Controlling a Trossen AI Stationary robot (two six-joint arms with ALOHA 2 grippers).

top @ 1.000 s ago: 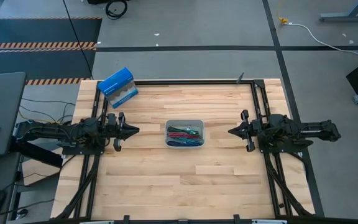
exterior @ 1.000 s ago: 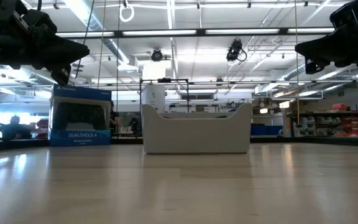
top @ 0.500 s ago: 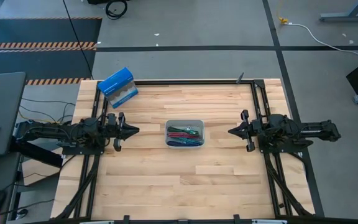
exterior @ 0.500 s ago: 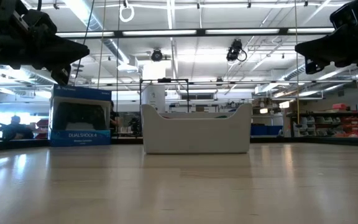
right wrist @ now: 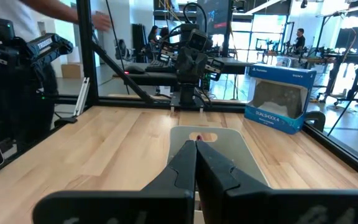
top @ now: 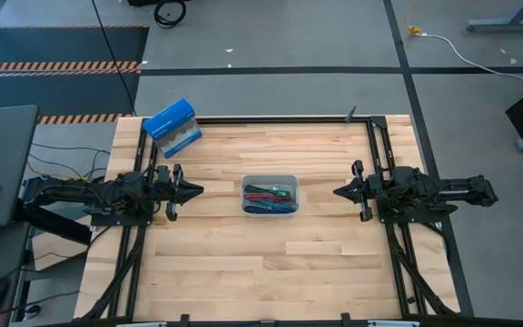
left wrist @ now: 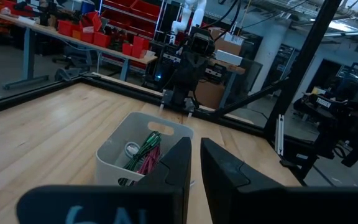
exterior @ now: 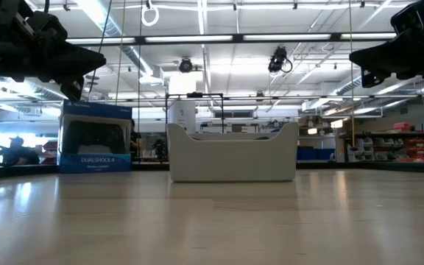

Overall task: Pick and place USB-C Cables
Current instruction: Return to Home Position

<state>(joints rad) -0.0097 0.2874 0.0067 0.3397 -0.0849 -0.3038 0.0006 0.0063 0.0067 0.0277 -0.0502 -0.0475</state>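
Observation:
The USB-C cables (top: 269, 194), a bunch of green, red and blue bundles, lie inside a light grey tray (top: 245, 183) at the table's middle; the left wrist view shows green and red ones (left wrist: 145, 153). My left gripper (top: 200, 190) hovers level to the left of the tray, its fingers nearly together with nothing between them (left wrist: 195, 163). To the right of the tray my right gripper (top: 336, 192) hovers level and shut, also holding nothing (right wrist: 196, 155). Both point at the tray from well above the tabletop.
A blue box (top: 172, 127) stands at the table's far left corner. A black frame rail (top: 280, 118) runs along the far edge and both sides. Bare wood lies near and far of the tray. A person (right wrist: 17, 15) moves beyond the table.

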